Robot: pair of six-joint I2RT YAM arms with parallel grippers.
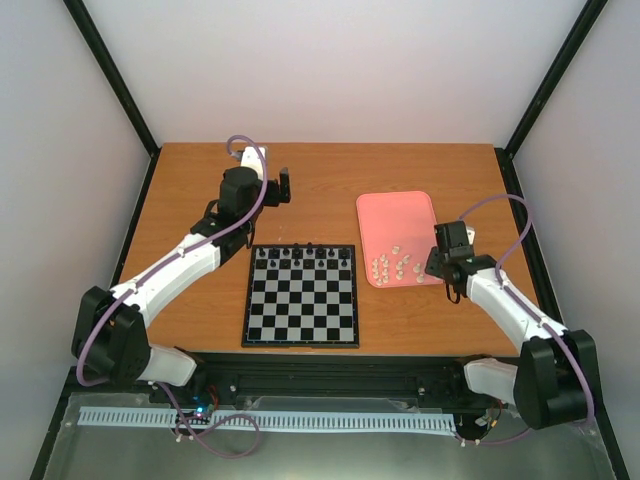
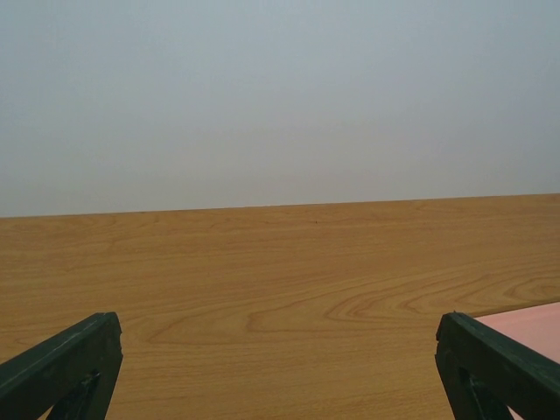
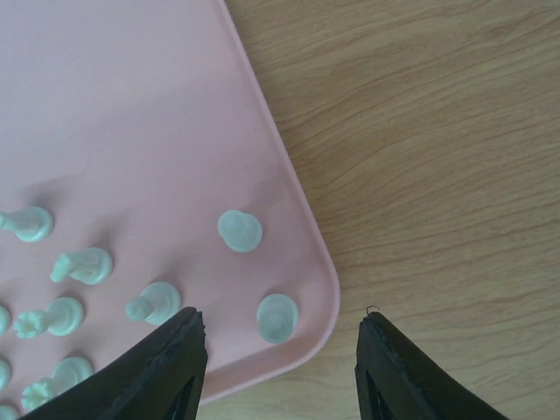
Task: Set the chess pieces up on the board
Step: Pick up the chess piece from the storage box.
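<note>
**Top view.** The board [image 1: 300, 300] lies flat at mid-table, close to the near edge. Black pieces [image 1: 305, 254] stand along its far rows; the other squares are bare. The white pieces [image 1: 393, 267] are off the board, clustered in the near end of the pink tray [image 1: 395, 210], which lies just right of the board without touching it. The left gripper [image 1: 285, 187] hangs over open table [image 1: 200, 170] beyond the board's far left corner. The right gripper [image 1: 437, 268] is over the tray's near right corner.

**Left wrist view.** The jaws are spread wide with nothing between them. Bare wood and the back wall lie ahead. A tray corner shows by the right-hand finger.

**Right wrist view.** The jaws stand partly apart, straddling the nearest piece [image 3: 277, 317] at the tray's rounded corner; neither finger touches it. The tray rim runs between the fingers, and the outer one is over wood. Upright pieces crowd the inner finger.
</note>
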